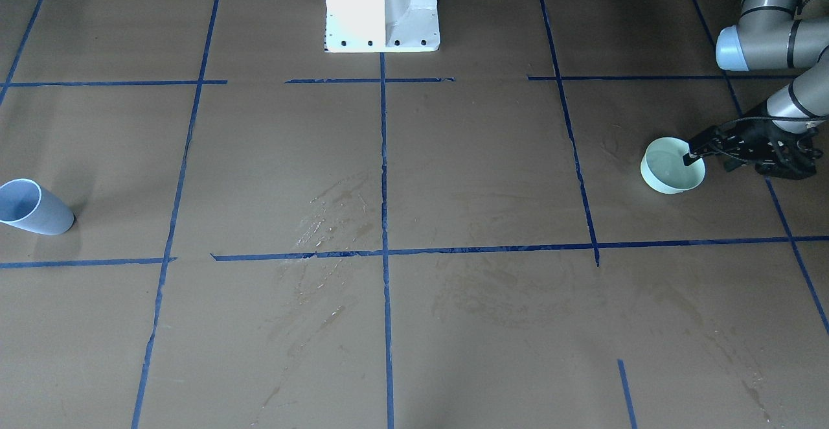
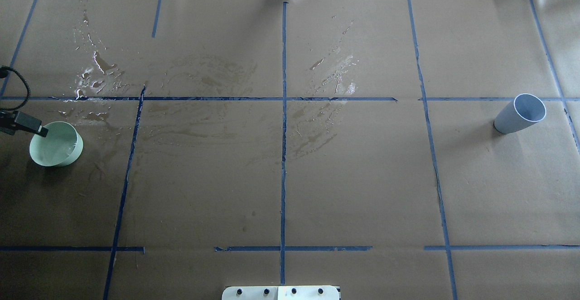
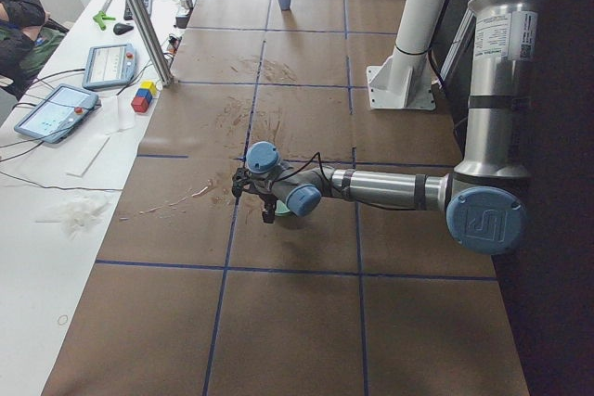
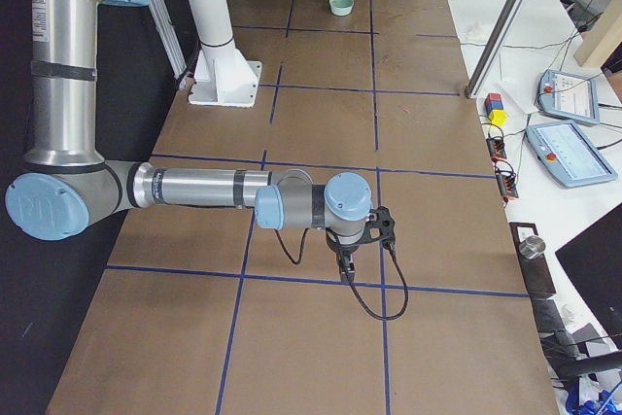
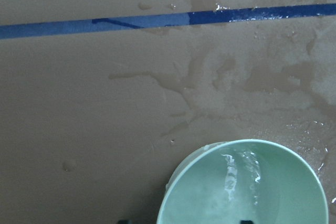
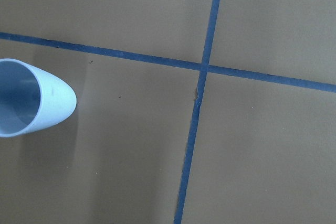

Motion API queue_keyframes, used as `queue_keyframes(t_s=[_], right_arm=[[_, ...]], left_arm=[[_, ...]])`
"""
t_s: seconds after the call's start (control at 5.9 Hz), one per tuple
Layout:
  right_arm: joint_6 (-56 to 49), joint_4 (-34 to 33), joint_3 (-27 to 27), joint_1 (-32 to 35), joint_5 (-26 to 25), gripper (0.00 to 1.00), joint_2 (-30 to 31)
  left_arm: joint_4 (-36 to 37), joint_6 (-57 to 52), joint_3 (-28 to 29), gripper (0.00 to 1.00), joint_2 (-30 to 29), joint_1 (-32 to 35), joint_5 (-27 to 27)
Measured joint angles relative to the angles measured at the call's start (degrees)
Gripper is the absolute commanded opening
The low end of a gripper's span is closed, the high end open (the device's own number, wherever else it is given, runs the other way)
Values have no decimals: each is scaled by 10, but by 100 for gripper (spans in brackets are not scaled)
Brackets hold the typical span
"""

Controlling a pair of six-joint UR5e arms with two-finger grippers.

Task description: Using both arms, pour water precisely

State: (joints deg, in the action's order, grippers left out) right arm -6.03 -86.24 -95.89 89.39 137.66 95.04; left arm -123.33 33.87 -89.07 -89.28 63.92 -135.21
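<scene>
A pale green bowl (image 1: 673, 168) stands on the brown paper at my left side, also in the overhead view (image 2: 56, 145). It holds water (image 5: 237, 178), seen as ripples and glints. My left gripper (image 1: 692, 155) is at the bowl's rim (image 2: 41, 131), low and level. In the left wrist view its dark fingertips (image 5: 243, 221) sit wide apart, one outside the wall and one over the water, so it is open. A blue-grey cup (image 2: 520, 113) stands far off at my right side (image 6: 29, 98). My right gripper (image 4: 348, 240) hangs above the paper near that cup; it is open.
Wet streaks and small puddles lie on the paper beyond the bowl (image 2: 95, 75) and near the middle (image 2: 335, 73). Blue tape lines divide the table (image 2: 283, 155) into squares. The white pedestal (image 1: 382, 8) stands at the robot's edge. Tablets and blocks lie on the side bench (image 3: 144, 97).
</scene>
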Motion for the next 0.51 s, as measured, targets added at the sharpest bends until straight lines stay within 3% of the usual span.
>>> queue_keyframes(t_s=[0.51], right_arm=[[9,46,1,-3,2,100,2]], left_arm=[[94,-184,-1,100,1,92,3]])
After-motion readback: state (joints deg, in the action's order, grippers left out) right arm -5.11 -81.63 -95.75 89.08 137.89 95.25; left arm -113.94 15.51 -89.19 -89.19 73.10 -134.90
